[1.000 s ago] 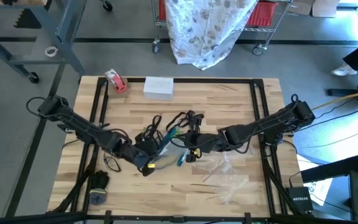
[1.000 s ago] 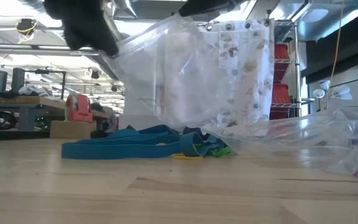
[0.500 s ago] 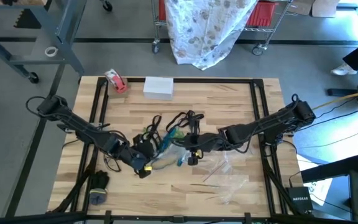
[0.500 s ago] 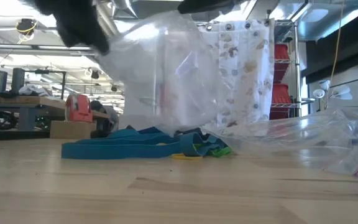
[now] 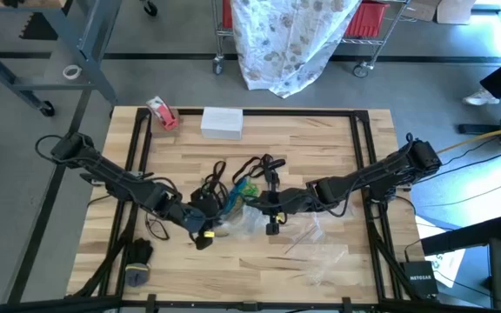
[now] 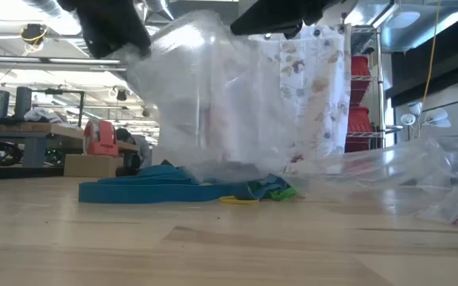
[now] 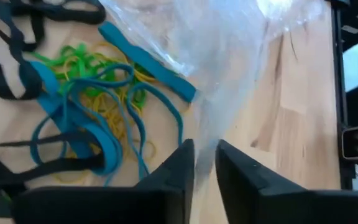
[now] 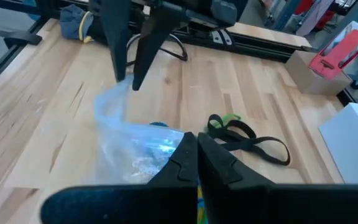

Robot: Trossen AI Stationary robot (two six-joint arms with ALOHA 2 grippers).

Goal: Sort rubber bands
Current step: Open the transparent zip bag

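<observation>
A wooden table (image 5: 320, 148) is seen from above, with two dark arms reaching in from either side and meeting near its middle. A clear bag (image 5: 237, 217) is held up between them over the tabletop. The left gripper (image 5: 205, 228) is placed at one edge of the bag; in the left wrist view its fingers (image 7: 179, 165) are seen slightly parted, with a narrow gap between them and a fold of the bag's film (image 7: 229, 68) running into that gap. The right gripper (image 5: 272, 213) is pressed together on the opposite edge of the bag, and in the right wrist view the plastic (image 8: 135, 143) is seen bunched at its fingertips (image 8: 196, 144). The rubber bands (image 5: 237, 178) are heaped on the table just beside and partly beneath the bag, between the two grippers: black, blue, green and yellow loops tangled together (image 7: 98, 106). In the low view the blue and green ones (image 6: 181, 187) are shown lying flat on the wood under the hanging bag (image 6: 213, 87). More clear bags (image 5: 316, 252) are spread on the table nearer the right arm. A red-and-white tape roll (image 5: 162, 113) and a white box (image 5: 222, 122) are set near the far edge.
</observation>
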